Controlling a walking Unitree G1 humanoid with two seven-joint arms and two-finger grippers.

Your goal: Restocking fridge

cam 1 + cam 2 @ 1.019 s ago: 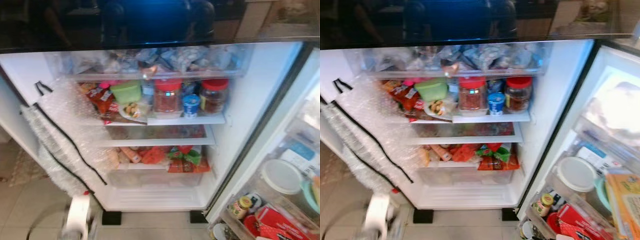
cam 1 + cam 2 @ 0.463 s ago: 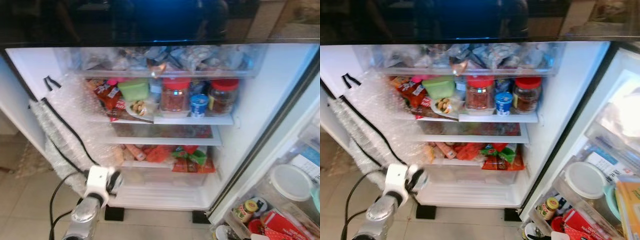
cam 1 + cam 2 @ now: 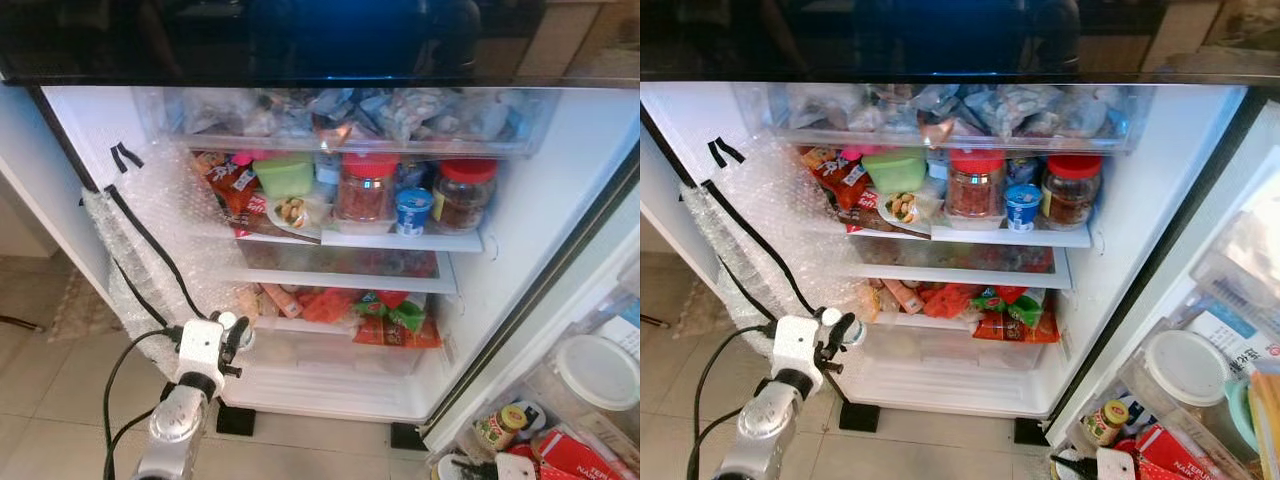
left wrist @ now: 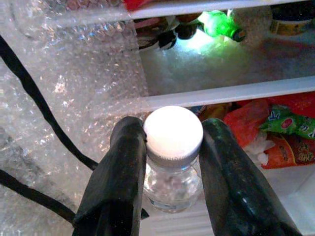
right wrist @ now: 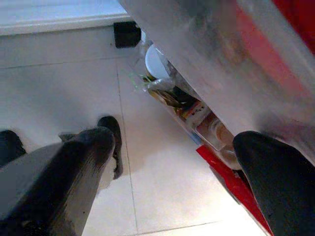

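My left gripper (image 3: 236, 336) is shut on a small clear bottle with a white screw cap (image 4: 173, 133), its two black fingers (image 4: 123, 172) pressing the neck from both sides. It holds the bottle low at the left front of the open fridge (image 3: 520, 250), level with the snack-packet shelf (image 3: 385, 318) and beside the bubble wrap (image 3: 150, 235). My right gripper (image 5: 172, 162) stands open and empty, high over the floor tiles beside the door's shelves.
The top drawer (image 3: 350, 115) holds bags. The shelf below it carries two red-lidded jars (image 3: 365, 190), a green tub (image 3: 285, 175) and a blue-lidded cup (image 3: 412, 210). A clear crisper drawer (image 3: 330, 362) sits lowest. The door (image 3: 1200, 370) at the right holds a white-lidded container and small jars.
My left arm has risen into view, bringing the bottle up and closer to the fridge's lower left. The camera has shifted, so the fridge sits further right in the picture.
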